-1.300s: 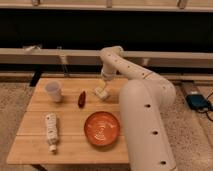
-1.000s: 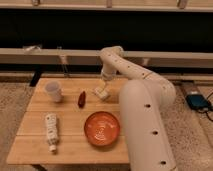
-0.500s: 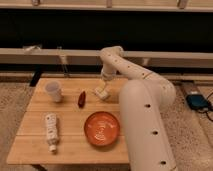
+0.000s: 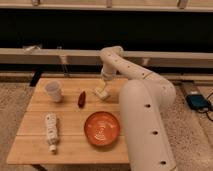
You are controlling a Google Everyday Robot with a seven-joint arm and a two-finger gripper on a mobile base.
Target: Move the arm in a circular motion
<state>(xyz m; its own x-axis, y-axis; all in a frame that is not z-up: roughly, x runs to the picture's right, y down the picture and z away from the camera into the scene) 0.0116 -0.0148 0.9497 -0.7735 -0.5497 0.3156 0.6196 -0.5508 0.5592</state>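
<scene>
The arm [image 4: 142, 107] is a thick cream-white tube with small dark holes, rising from the lower right and bending at an elbow [image 4: 111, 54] over the far side of the wooden table [image 4: 35, 145]. From the elbow it drops down to the pale gripper [image 4: 102, 92], which hangs just above the tabletop near its back middle. The gripper is to the right of a small dark red object [image 4: 81, 99].
A white cup [image 4: 54, 91] stands at the back left of the table. A pale bottle [image 4: 51, 131] lies on its side at the front left. An orange plate [image 4: 102, 128] sits front centre, next to the arm. A long bench runs behind; a blue device [image 4: 198, 101] lies on the floor at right.
</scene>
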